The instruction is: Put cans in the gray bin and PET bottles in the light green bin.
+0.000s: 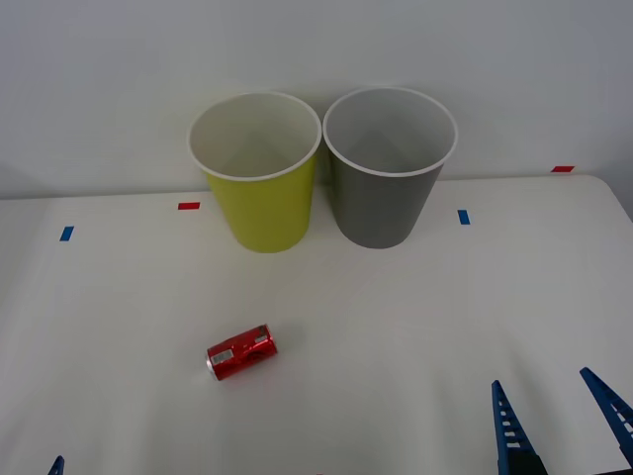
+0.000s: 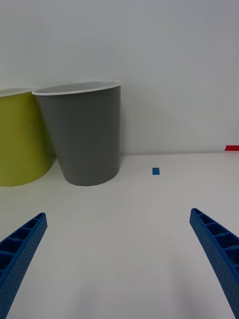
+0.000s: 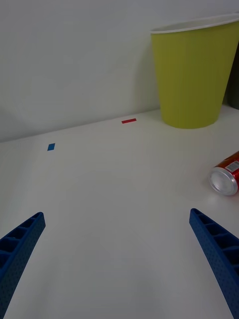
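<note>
Blue ribbed fingers of the right gripper [image 1: 562, 421] are standing wide apart and holding nothing, well above the near right part of the white table [image 1: 396, 327]. The left gripper [image 3: 119, 264] is also spreading its fingers, empty, at the near left corner. Between them and farther in, the red can [image 1: 241, 350] is lying on its side, its long axis running from near left to far right. Beyond it, the light green bin [image 1: 259, 173] and the gray bin [image 1: 386, 168] are standing upright, rims almost touching, by the wall.

One red can [image 1: 241, 350] is lying on the table [image 1: 396, 317]. Two bins are standing there: one light green bin [image 1: 259, 188], one gray bin [image 1: 384, 188]. Four tape marks are showing.
</note>
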Controlling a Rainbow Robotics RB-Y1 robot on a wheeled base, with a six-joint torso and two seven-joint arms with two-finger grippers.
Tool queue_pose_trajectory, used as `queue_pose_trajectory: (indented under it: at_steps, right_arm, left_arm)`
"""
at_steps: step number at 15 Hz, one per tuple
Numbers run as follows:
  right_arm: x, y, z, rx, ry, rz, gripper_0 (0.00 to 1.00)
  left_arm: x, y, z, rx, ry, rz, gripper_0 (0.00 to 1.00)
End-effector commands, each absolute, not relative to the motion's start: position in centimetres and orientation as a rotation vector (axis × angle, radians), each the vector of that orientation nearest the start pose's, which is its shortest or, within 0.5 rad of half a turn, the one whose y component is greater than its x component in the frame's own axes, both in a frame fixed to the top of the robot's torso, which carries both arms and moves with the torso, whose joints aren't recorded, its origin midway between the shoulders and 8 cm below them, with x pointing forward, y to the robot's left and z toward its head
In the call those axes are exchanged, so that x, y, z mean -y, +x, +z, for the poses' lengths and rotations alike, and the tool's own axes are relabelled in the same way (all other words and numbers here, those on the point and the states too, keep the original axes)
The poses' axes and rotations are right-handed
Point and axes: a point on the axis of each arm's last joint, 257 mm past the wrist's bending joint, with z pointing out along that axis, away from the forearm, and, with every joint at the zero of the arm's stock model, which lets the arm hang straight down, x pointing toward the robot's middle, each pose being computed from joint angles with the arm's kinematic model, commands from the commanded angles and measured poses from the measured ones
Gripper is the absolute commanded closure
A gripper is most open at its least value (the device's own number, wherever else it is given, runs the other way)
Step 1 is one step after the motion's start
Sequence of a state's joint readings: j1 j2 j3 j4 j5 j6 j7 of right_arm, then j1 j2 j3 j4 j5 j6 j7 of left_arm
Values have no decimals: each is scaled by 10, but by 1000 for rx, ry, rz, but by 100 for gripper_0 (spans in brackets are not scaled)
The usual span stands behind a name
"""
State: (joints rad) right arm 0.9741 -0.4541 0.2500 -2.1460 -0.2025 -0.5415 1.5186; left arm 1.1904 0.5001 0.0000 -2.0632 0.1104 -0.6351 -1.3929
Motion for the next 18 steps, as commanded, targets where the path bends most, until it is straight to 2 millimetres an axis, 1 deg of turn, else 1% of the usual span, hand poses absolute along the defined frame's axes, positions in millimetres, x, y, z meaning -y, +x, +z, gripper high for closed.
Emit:
queue_pose_trajectory:
  at_steps: [1, 18]
  right_arm:
    - [244, 257, -203, -1494, -73, 144, 0]
    - [244, 257, -203, -1494, -73, 144, 0]
  left_arm:
    - [-343, 189, -232, -1650, 155, 75, 0]
    - [-343, 189, -232, -1650, 155, 75, 0]
